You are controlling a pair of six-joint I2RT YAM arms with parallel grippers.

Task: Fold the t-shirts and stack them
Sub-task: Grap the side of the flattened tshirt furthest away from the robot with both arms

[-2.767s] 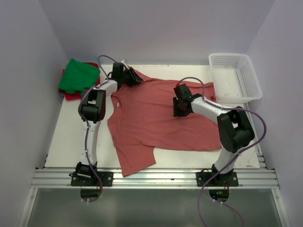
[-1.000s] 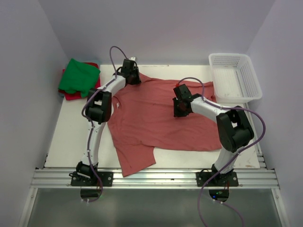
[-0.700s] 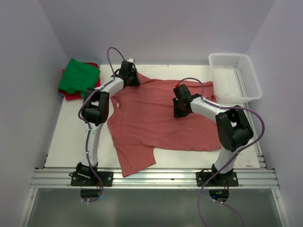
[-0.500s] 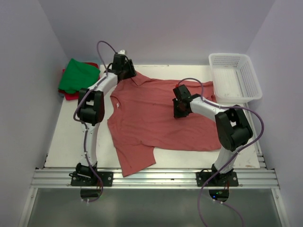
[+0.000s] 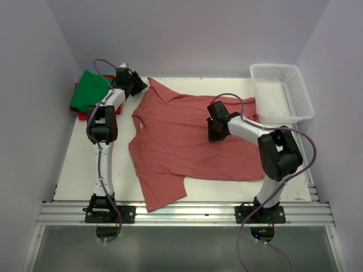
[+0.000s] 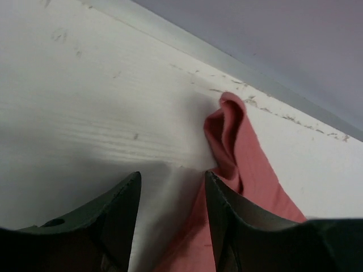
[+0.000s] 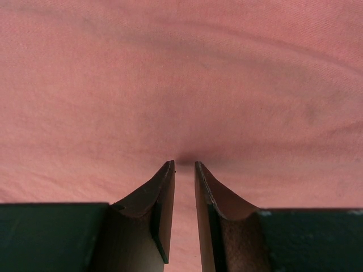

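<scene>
Top external: t-shirt (image 5: 187, 141), table (image 5: 85, 161), lavender walls (image 5: 198, 34).

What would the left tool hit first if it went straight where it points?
Probably the bare table, right beside the bunched corner of the brick-red shirt; depth is hard to judge.

The white table (image 5: 79, 164) is enclosed at the back, left and right by plain pale lavender walls (image 5: 187, 34) under even, diffuse light. An aluminium rail (image 5: 187, 211) runs along its near edge, with a grey surface (image 5: 181, 249) beyond.
</scene>
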